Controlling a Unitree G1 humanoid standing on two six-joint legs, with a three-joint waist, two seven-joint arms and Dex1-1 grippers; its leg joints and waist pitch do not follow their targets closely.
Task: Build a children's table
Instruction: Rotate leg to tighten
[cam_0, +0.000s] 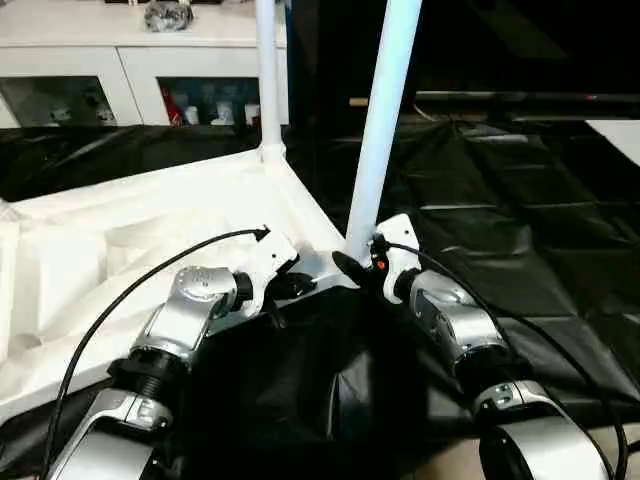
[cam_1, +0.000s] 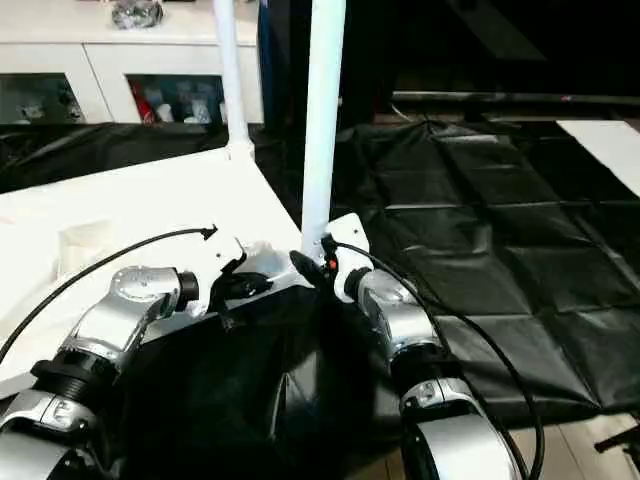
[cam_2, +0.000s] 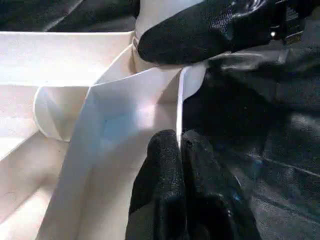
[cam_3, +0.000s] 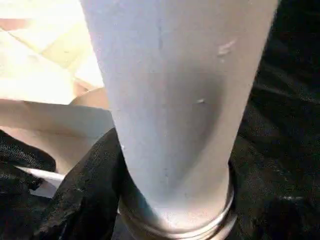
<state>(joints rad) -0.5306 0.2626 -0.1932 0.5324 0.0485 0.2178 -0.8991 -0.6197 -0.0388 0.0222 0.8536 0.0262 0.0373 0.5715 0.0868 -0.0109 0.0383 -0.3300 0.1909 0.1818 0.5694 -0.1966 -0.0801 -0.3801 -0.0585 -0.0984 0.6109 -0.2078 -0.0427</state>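
Observation:
The white tabletop (cam_0: 150, 230) lies upside down on a black cloth, its ribs facing up. One white leg (cam_0: 267, 80) stands upright in the far corner socket. A second leg (cam_0: 385, 120) stands in the near corner socket (cam_0: 345, 255), leaning slightly right. My right gripper (cam_0: 362, 262) is closed around this leg's base, and one black finger (cam_2: 200, 30) presses against it in the left wrist view. The same leg (cam_3: 175, 100) rises between the fingers in the right wrist view. My left gripper (cam_2: 179, 142) is shut on the tabletop's thin rim (cam_2: 180, 100) just left of that corner.
A white cabinet (cam_0: 140, 60) with glass doors stands at the back, a dark bag (cam_0: 168, 14) on top. The black cloth (cam_0: 520, 200) covers the work table to the right. A dark bar (cam_0: 500, 97) lies behind it, and a white strip (cam_0: 620, 135) shows at the far right.

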